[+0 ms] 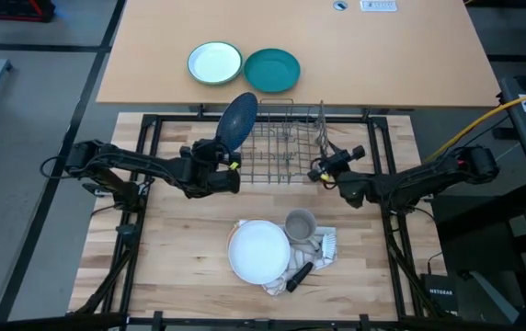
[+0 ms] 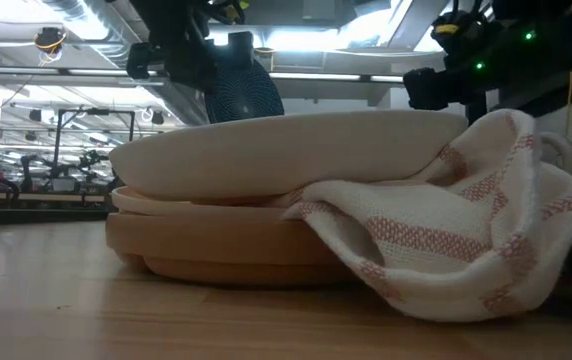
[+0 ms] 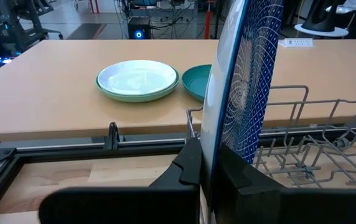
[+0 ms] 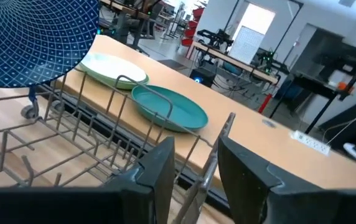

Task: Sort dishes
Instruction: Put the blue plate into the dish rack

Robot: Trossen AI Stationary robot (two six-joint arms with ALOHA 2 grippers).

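My left gripper [image 3: 208, 165] is shut on the blue patterned plate [image 1: 237, 119], which stands on edge in the air by the left end of the wire dish rack [image 1: 286, 138]. My right gripper [image 4: 196, 165] is open at the rack's right end, with an upright rim wire [image 4: 210, 158] between its fingers. The white plate [image 1: 258, 250] lies on the tan plate [image 2: 216, 245] near the table's front edge, partly on a striped cloth [image 2: 446, 230]. My left gripper pinches the blue plate's lower rim [image 3: 210, 134] between its two fingers [image 3: 187, 168], one on each face. The fingers point about level toward the table's far edge. The plate rises upright above them, slightly tilted, clear of table and rack. Whether my right gripper touches the rack wire I cannot tell.
A white green-rimmed bowl [image 1: 214, 63] and a teal plate [image 1: 271, 70] sit on the tan table beyond the rack. A grey mug [image 1: 300, 223] and a black-handled brush [image 1: 300, 274] lie by the stacked plates. Black frame rails [image 1: 153, 119] border the wooden top.
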